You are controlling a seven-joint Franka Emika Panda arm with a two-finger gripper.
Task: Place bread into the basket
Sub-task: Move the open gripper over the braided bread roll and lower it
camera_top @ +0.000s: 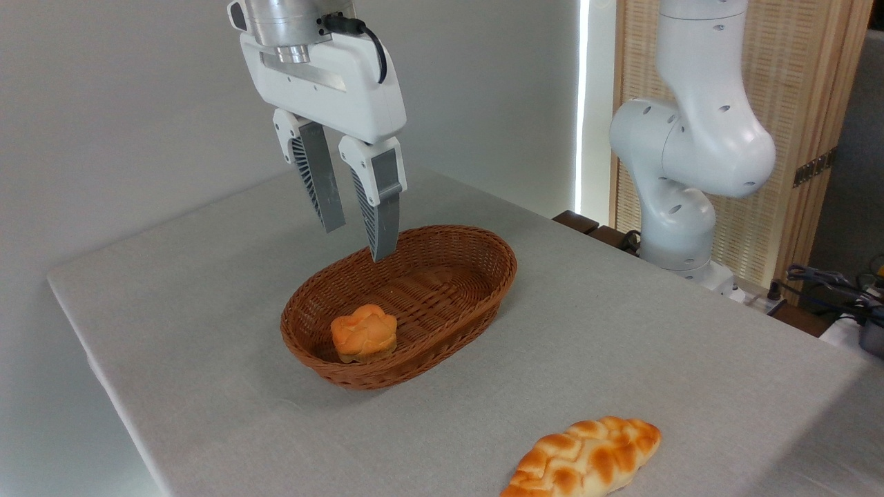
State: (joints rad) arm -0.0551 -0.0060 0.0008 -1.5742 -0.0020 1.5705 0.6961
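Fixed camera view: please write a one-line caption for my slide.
Open claw hangs above basket holding a small bun; braided bread lies on the table.

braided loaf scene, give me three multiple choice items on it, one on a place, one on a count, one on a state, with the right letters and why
1. Where does the braided loaf lie?
A. in the basket
B. on the table, near the front edge
C. between the tool's fingers

2. How many pieces of bread are in the basket?
A. none
B. one
C. two

3. What state is the tool in?
A. open and empty
B. shut on the loaf
C. shut on the bun

Answers:
1 B, the loaf rests on the grey table, apart from the basket.
2 B, only the small orange bun sits inside.
3 A, its fingers hang apart above the basket with nothing between them.
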